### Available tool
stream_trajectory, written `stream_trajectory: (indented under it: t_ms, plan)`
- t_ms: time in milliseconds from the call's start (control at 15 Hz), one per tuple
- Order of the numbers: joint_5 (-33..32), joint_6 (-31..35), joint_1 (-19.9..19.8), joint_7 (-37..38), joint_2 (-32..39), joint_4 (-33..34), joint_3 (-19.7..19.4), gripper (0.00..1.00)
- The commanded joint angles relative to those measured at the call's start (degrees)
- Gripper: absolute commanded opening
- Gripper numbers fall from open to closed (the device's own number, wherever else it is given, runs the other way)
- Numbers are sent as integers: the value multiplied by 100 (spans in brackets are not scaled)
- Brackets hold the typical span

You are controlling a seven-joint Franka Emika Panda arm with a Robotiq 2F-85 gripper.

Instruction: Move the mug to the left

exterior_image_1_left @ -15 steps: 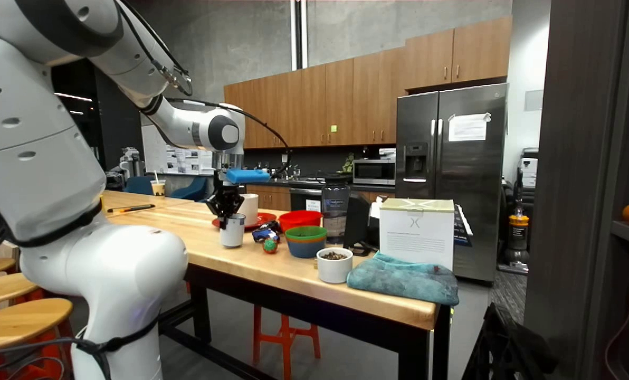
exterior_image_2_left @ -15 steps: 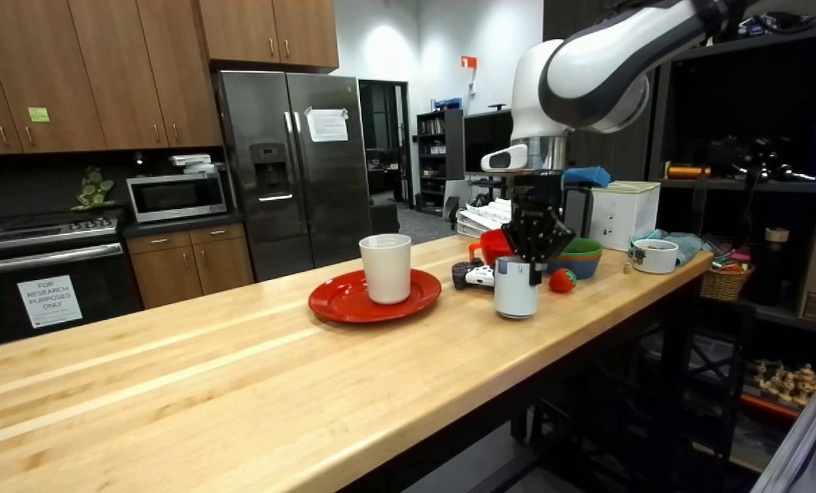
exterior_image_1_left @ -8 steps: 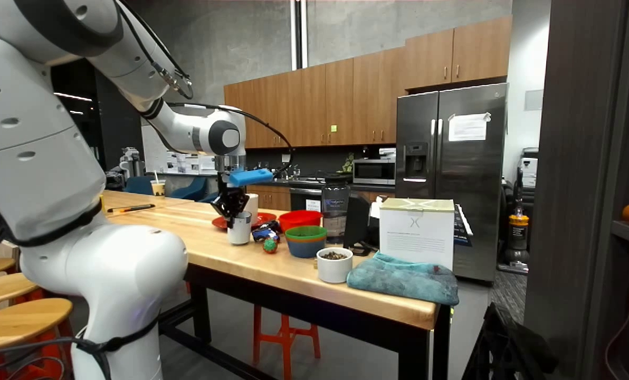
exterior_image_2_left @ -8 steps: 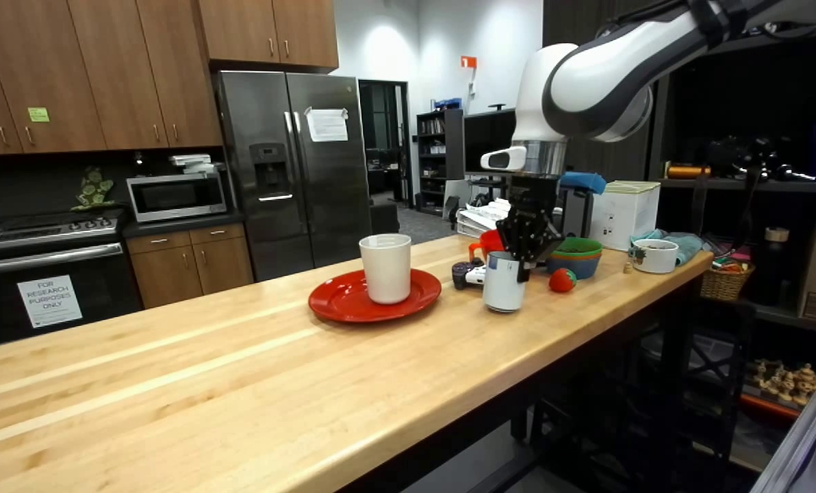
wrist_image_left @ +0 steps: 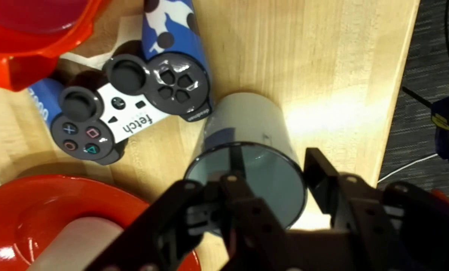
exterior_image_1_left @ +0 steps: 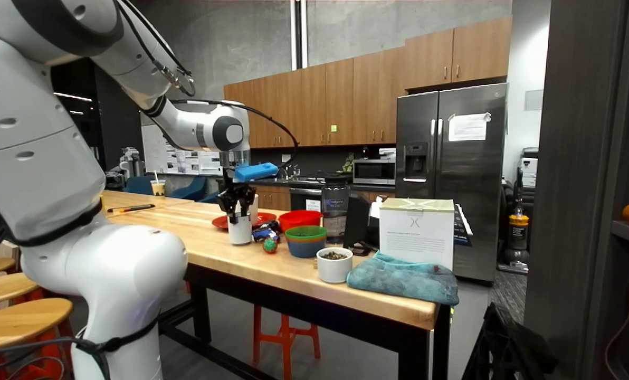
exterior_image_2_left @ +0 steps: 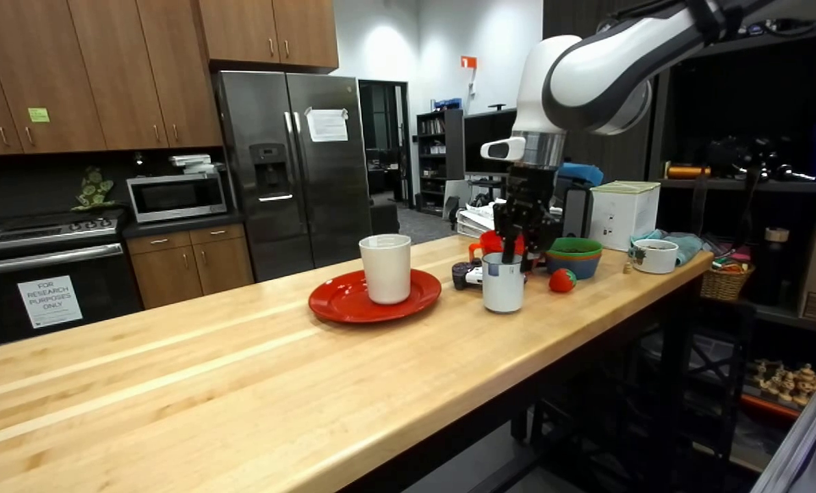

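In the wrist view the long edge of the table (wrist_image_left: 345,56) is running to the right of the mug (wrist_image_left: 247,116), a strip of wood is lying between them, and dark floor (wrist_image_left: 409,135) is showing beyond. In an exterior view the largest stretch of wood is spreading left of the plate (exterior_image_2_left: 333,300), and a short gap is lying between plate and mug. The mug is standing upright on the table. The gripper (wrist_image_left: 274,160) is straddling its wall: one finger is reaching inside, the other is hanging just outside, and the jaws are standing apart. Whether either is touching the wall, I cannot tell.

Pale stripes are running along the wood. Beyond it, a fridge (exterior_image_2_left: 333,205) and a microwave (exterior_image_2_left: 176,196) are standing in both exterior views.

Leftward, in an exterior view, the plate is standing in the way, carrying a cream cup (exterior_image_2_left: 386,270). A controller (wrist_image_left: 145,105) is lying just beside the mug, near a red bowl (exterior_image_1_left: 299,218). To the mug's right, a strawberry (exterior_image_2_left: 562,280), stacked bowls (exterior_image_1_left: 306,245) and a white pot (exterior_image_1_left: 335,270) are sitting.
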Motion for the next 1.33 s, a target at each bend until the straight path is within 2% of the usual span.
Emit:
stream_trajectory:
  t_ms: [0,200,267,467,733,1267]
  plan:
    - [-48,-33,-20,101,12,299,-98,77]
    - [-65,-155,-53,145,28,655,-159,98]
    - [-69,-159,-78,177,34,780,-181,99]
    - [-175,78,-290,460,98,1121,-246,100]
    - [-476,351,-760,1304,195,1303,-376,100]
    - [-1664,373,-1752,3045,167,1226,-791,100]
